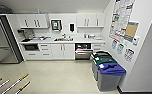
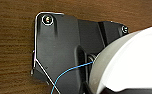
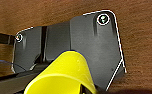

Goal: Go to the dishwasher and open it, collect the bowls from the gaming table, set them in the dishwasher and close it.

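Dishwasher [image 1: 83, 51] across kitchen, apparently open, white bowl [image 2: 132, 65] by left claw

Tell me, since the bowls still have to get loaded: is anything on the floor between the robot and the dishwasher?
Nothing visible blocks it. The dishwasher stands open under the counter, with bare floor leading up to it. The bins line the right wall beside that path, and the rods sit off to the left.

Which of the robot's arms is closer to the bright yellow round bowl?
Right. The bright yellow round bowl sits close against the right arm at its wrist; the left arm has a white bowl instead.
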You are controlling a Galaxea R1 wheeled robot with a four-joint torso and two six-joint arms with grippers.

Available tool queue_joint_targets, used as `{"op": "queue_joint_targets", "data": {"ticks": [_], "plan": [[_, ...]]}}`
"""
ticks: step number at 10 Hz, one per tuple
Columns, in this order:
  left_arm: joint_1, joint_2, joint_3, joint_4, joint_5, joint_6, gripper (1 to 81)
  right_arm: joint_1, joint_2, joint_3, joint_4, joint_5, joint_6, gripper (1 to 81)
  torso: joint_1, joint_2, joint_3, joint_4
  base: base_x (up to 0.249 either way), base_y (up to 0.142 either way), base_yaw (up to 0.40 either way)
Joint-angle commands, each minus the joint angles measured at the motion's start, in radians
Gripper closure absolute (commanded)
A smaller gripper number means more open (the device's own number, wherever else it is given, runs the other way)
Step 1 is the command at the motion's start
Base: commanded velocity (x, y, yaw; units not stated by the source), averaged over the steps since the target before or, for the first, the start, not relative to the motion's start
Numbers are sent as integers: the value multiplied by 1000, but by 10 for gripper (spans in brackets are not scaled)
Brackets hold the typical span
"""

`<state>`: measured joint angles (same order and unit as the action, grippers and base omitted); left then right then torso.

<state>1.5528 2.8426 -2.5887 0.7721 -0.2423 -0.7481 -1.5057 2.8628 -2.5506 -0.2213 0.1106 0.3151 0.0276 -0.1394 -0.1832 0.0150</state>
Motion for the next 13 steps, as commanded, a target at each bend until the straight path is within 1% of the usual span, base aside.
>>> {"op": "queue_joint_targets", "data": {"ticks": [1, 2, 3, 13], "plan": [[-35, -17, 1, -4, 18, 0, 811, 46, -12, -2, -7, -40, -1, 811, 0, 0, 0, 0, 142, 0, 0], [-35, -18, 1, -4, 18, 0, 811, 46, -12, -2, -9, -40, -1, 811, 0, 0, 0, 0, 162, 0, 0], [-35, -18, 1, -14, 18, 0, 811, 46, -12, -2, -10, -40, -2, 811, 0, 0, 0, 0, 166, 0, 0], [-35, -15, 1, -14, 18, 1, 811, 49, -9, -8, -9, -43, -2, 811, 0, 0, 0, 0, 166, 0, 0]]}}
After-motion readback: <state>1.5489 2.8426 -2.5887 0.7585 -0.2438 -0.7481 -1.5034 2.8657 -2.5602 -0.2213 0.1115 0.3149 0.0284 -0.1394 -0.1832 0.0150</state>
